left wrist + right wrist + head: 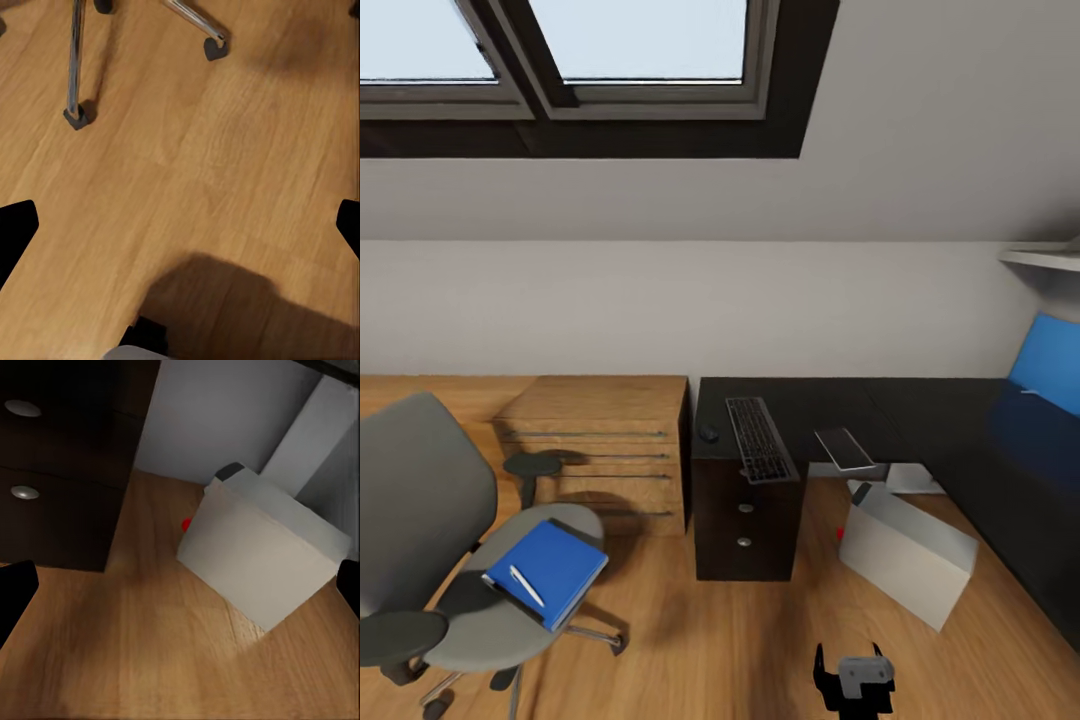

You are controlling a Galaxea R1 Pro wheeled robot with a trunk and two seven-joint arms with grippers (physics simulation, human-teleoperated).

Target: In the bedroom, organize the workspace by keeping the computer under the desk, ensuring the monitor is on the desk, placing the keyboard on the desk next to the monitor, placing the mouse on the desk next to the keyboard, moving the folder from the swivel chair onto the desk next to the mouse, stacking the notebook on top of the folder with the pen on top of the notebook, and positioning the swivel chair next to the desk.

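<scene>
The grey swivel chair stands at the left, away from the desk, with the blue folder on its seat and the pen lying on the folder. On the black desk lie the keyboard, the mouse to its left, and a thin dark grey notebook at the front edge. The light grey computer sits tilted on the floor by the desk. My right gripper is open, low over the floor, facing the computer. My left gripper is open above bare floor near the chair's casters.
A light wooden drawer unit stands between chair and desk. The desk's black drawer pedestal sits under the keyboard end. A blue wall panel and a shelf are at the right. Wood floor lies open in front.
</scene>
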